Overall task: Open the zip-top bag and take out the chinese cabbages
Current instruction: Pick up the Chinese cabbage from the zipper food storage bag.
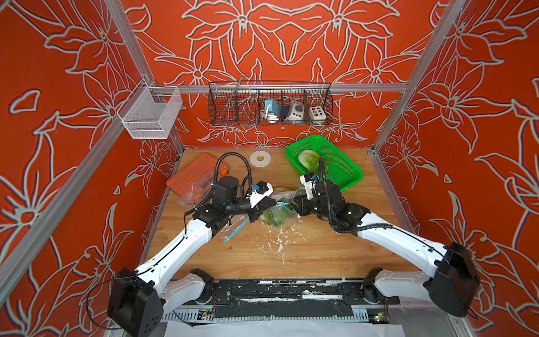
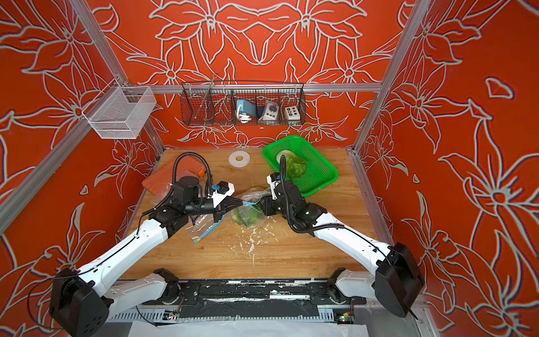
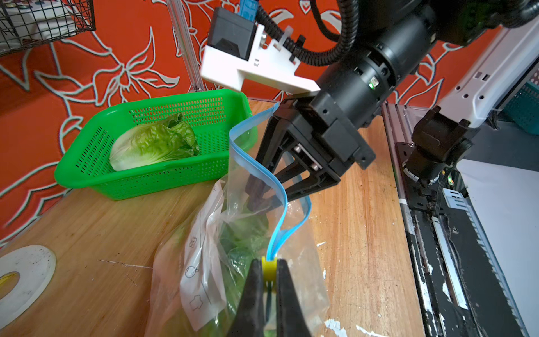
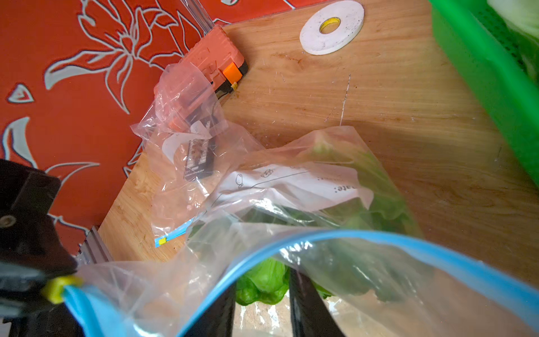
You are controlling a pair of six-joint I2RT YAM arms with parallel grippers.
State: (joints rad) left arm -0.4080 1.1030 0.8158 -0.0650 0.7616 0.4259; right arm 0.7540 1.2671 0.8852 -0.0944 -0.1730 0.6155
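Left claw (image 3: 269, 262) pinched the yellow slider (image 4: 59, 287) of the clear blue-zipped plastic bag (image 3: 175, 277) on the wooden worktop (image 1: 320, 248). Right claw (image 4: 262, 281), inside its mouth, was part open above a crinkled green cabbage head (image 1: 274, 217) lying toward 8 o'clock; it had not gripped it yet.

the zip-top bag (image 3: 221, 233) gapes at its blue rim, but the right gripper (image 3: 256, 201) fills that mouth. left of the bag a second bag (image 4: 180, 122) and orange case (image 1: 192, 172) crowd in; the green basket (image 1: 341, 169) blocks beyond; nearer, the table (image 1: 291, 262) lies bare.

Inside the zip-top bag (image 3: 201, 262), film blurs the chinese cabbages (image 4: 262, 284) and half hides the right gripper (image 3: 258, 201)
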